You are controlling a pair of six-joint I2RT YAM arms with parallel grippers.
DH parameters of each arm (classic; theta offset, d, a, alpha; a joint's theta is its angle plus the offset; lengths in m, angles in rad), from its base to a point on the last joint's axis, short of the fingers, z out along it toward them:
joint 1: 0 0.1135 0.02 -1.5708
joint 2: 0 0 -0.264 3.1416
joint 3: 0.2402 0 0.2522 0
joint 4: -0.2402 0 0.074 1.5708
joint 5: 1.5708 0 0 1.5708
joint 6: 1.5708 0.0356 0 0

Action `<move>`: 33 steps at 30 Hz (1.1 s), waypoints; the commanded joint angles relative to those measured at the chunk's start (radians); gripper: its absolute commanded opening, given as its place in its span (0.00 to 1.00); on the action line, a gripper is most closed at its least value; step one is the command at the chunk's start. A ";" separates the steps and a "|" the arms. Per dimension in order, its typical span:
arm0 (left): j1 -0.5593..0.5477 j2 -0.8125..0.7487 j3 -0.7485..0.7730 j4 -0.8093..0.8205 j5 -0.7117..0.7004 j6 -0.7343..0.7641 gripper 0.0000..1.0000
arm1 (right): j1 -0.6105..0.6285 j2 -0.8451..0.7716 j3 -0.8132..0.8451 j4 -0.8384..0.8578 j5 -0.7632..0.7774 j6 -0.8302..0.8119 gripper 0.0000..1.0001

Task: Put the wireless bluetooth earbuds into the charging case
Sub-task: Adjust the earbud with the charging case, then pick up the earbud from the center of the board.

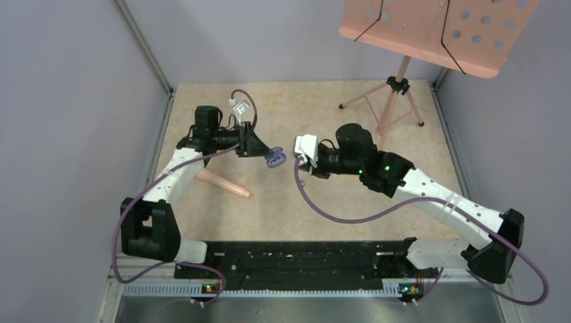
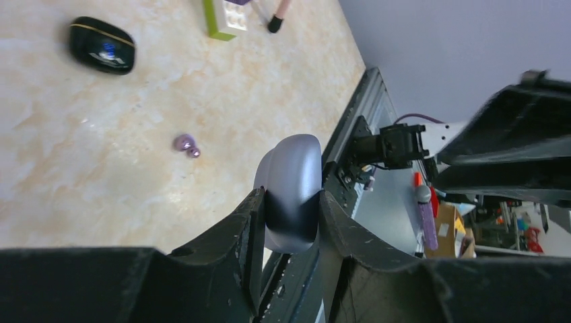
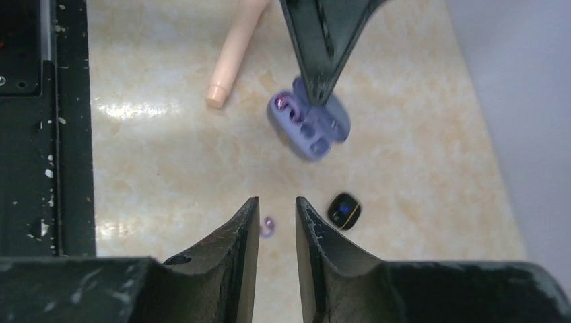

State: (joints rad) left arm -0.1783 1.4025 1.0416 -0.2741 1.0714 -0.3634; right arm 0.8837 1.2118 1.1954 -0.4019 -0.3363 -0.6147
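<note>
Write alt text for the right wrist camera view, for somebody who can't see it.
The left gripper holds an open lilac charging case over the beige table, seen past the right gripper, whose fingers are parted and empty. A pale purple earbud lies on the table beneath that gap, with a small black oval object to its right.

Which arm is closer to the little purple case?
Left. The left gripper grips the case between its fingers. The right gripper is apart from it, on its right in the top view, open and empty.
</note>
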 commanded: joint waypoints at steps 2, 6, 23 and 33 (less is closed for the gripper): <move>0.063 -0.060 -0.004 -0.026 -0.040 0.035 0.00 | -0.053 0.064 -0.123 0.124 0.147 0.393 0.21; 0.099 -0.092 -0.016 -0.045 -0.060 0.036 0.00 | -0.108 0.169 -0.147 0.118 0.191 0.636 0.19; 0.160 -0.175 -0.080 0.000 -0.051 -0.030 0.00 | -0.190 0.590 -0.040 0.131 0.072 0.770 0.16; 0.168 -0.184 -0.099 0.022 -0.047 -0.053 0.00 | -0.194 0.623 -0.041 0.153 0.081 0.802 0.17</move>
State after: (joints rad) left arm -0.0154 1.2518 0.9524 -0.3080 1.0058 -0.3992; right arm 0.7036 1.8248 1.1080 -0.2855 -0.2535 0.1585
